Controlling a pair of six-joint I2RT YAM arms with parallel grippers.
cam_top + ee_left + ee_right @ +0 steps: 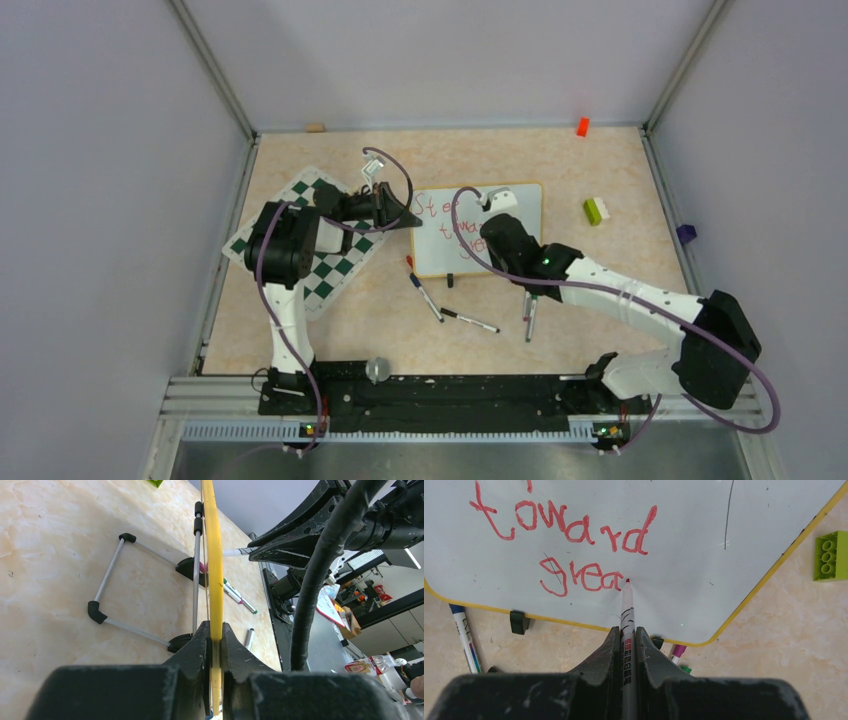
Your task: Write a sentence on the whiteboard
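Observation:
The whiteboard (522,222) (724,525) stands tilted on its wire stand at the table's middle. Its yellow frame edge (215,555) is pinched between the fingers of my left gripper (215,630) (408,219), which is shut on the board's left side. Red words of the sentence (574,535) (447,217) read "toward" and below it "grea". My right gripper (626,631) (488,238) is shut on a red marker (627,612), whose tip touches the board just right of the last letter.
A green-and-white chessboard mat (325,270) lies under the left arm. Four loose markers (426,296) (470,320) (530,320) lie in front of the board. A green brick (597,210) (830,555), an orange block (582,126) and a purple block (686,233) sit to the right.

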